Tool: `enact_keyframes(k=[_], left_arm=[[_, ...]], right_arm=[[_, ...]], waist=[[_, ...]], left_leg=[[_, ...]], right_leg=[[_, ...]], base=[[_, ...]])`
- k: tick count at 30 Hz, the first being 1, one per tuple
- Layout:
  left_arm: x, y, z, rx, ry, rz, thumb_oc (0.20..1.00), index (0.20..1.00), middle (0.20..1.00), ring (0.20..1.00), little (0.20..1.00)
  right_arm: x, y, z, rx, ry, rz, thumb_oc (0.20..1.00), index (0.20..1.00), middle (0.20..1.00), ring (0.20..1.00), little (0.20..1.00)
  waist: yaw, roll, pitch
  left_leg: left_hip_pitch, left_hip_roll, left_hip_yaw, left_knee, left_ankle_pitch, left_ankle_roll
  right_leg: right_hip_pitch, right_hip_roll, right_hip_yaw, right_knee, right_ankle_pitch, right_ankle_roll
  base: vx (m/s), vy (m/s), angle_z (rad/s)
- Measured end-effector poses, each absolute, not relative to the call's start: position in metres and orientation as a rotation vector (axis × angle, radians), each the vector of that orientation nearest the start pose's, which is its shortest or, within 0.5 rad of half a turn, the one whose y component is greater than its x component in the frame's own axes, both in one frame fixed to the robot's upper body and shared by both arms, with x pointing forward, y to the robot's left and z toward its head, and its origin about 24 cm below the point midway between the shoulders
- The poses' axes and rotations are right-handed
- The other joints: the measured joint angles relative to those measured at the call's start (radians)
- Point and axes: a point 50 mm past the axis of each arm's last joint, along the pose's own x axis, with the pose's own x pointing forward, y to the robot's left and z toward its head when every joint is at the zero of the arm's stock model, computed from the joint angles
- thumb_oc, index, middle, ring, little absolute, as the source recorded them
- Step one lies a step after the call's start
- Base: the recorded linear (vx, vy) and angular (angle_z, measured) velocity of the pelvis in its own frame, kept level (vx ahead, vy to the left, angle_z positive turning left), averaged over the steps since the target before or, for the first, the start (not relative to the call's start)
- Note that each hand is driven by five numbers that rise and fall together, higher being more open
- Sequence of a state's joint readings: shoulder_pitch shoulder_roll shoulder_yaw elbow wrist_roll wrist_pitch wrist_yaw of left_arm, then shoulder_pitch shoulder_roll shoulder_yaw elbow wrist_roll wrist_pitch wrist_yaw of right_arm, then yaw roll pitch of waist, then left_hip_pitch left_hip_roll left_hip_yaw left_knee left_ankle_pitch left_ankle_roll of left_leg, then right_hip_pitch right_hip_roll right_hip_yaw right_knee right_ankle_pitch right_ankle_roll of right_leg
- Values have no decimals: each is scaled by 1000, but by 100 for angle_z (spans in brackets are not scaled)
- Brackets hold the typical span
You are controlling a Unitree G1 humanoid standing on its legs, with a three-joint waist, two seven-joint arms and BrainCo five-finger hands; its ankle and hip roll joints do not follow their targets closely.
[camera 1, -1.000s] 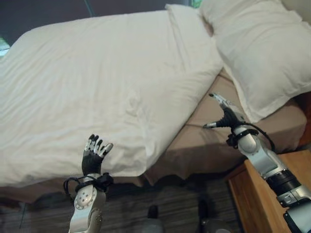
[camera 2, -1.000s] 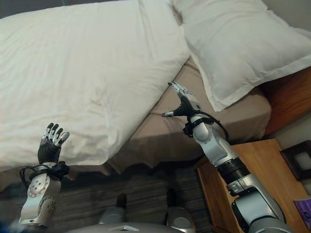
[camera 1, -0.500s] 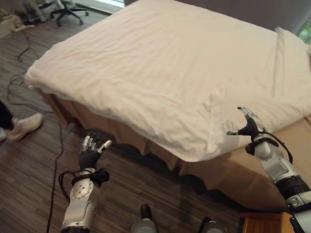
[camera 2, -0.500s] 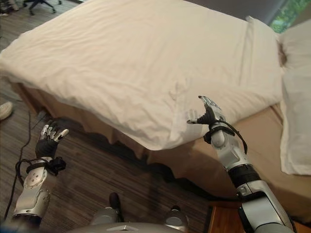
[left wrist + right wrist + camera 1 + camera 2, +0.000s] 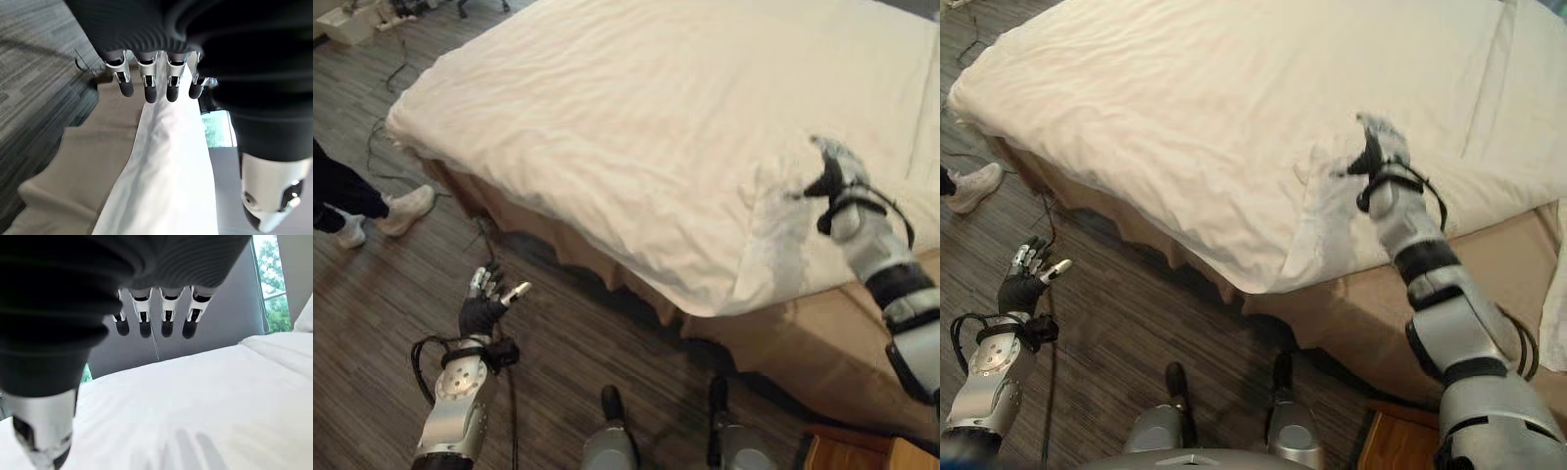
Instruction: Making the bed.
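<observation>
Smoothing the white duvet (image 5: 636,127) toward the near side of the bed (image 5: 1351,323) appears to be the step in hand. The duvet is spread over most of the mattress, its near edge hanging a little over the side, while a strip of tan sheet (image 5: 862,333) is left bare toward the head end. The right hand (image 5: 1378,147) is raised over the duvet's near corner with its fingers (image 5: 166,318) held straight and apart, and nothing is gripped by it. The left hand (image 5: 484,304) is held low over the wooden floor (image 5: 401,284), well apart from the bed, fingers relaxed and spread, with nothing in it.

For the step to be done well, the right palm would best be laid flat on the cloth and drawn along the rumpled corner, so that the fold there is pressed out rather than bunched. The left hand would need to be brought up to the hanging edge to keep it level.

Whether the right hand is touching the duvet or is just above it cannot be told. The bed's head end is cut off, and of a person's leg and shoe (image 5: 406,208), only part is seen.
</observation>
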State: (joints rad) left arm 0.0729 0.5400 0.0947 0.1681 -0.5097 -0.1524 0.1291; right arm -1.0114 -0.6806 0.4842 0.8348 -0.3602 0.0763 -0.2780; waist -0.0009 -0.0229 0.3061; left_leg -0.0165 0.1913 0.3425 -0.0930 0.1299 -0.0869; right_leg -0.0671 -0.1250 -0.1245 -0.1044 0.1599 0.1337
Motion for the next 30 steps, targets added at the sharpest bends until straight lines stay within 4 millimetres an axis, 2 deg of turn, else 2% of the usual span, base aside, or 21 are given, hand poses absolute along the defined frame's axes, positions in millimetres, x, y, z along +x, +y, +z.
enact_keyframes(k=[3,6,8,11,16,22,30], left_arm=[[234,297,59,-15,-34,304,1000,1000,1000,1000,1000],[238,294,68,-84,-91,292,1000,1000,1000,1000,1000],[239,290,64,-116,-81,290,1000,1000,1000,1000,1000],[252,288,44,-190,-17,329,1000,1000,1000,1000,1000],[270,277,47,-261,-35,331,1000,1000,1000,1000,1000],[274,267,37,-261,11,312,1000,1000,1000,1000,1000],[275,264,37,-256,14,298,1000,1000,1000,1000,1000]], right_arm=[[399,-243,224,-1326,-219,-329,1000,1000,1000,1000,1000],[400,-240,228,-1331,-236,-328,1000,1000,1000,1000,1000],[401,-233,224,-1349,-239,-301,1000,1000,1000,1000,1000],[404,-218,222,-1328,-261,-270,1000,1000,1000,1000,1000],[406,-212,212,-1366,-244,-240,1000,1000,1000,1000,1000],[406,-209,214,-1363,-269,-267,1000,1000,1000,1000,1000],[412,-198,253,-1350,-367,-346,1000,1000,1000,1000,1000]], waist=[[-4,14,0],[-2,31,1],[-7,46,-6],[-5,71,-11],[-19,74,-10],[-26,79,-7],[-21,117,9]], left_leg=[[-3,-2,2,0,-2,-3],[-18,-4,0,0,-2,-3],[-28,-2,0,0,-4,-5],[-57,0,0,-1,-3,-5],[-116,12,-19,0,20,-10],[-152,22,-25,0,29,-13],[-226,23,-26,0,45,-12]], right_leg=[[-6,-2,1,-1,0,-1],[-20,-2,-1,3,2,-4],[-31,1,-1,0,-1,-6],[-57,0,0,1,3,-10],[-109,15,-8,3,11,-21],[-141,24,-17,3,16,-28],[-212,26,-24,3,26,-36]], base=[[35,-130,-3],[15,-85,2],[1,-103,2],[5,-88,-2],[8,-99,5],[0,-66,1],[-48,-33,2]])
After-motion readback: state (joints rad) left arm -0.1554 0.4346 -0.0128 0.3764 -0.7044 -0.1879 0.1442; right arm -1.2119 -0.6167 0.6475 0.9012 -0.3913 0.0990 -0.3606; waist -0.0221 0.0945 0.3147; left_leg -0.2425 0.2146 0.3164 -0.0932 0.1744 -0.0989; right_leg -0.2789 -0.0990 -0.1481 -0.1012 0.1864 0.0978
